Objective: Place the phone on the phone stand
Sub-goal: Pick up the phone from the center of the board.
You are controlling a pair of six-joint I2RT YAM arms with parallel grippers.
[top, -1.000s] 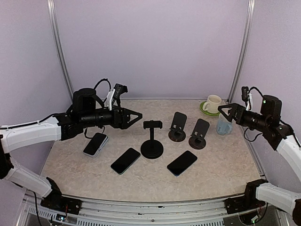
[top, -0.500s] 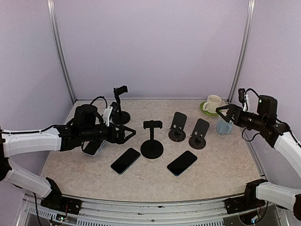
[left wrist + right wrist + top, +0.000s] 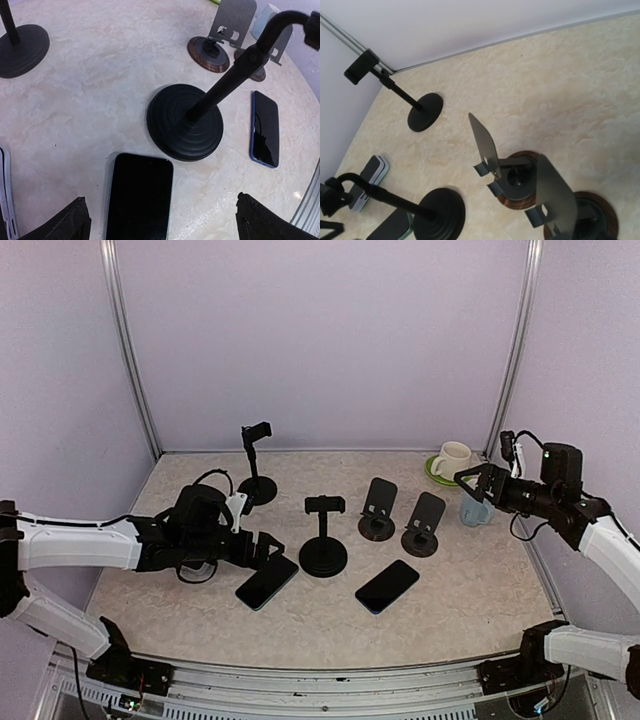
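**Left pincer spread wide above a phone**

The left gripper (image 3: 265, 548) hangs low at centre-left of the overhead view. Its jaws are spread full and hold nothing, right above a dark phone (image 3: 139, 200) lying flat on the table (image 3: 470, 600). The round-based phone stand (image 3: 185, 122) is just beside it (close quarters there). Bare tabletop runs along the lower edge. The right gripper (image 3: 470, 480), upper right, gapes empty near a blue cup (image 3: 476, 510).

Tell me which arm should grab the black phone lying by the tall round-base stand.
Left. The left pincer hangs open just over that phone, which lies between its fingertips in the left wrist view. The right pincer, also open, is off at the far right by the blue cup.
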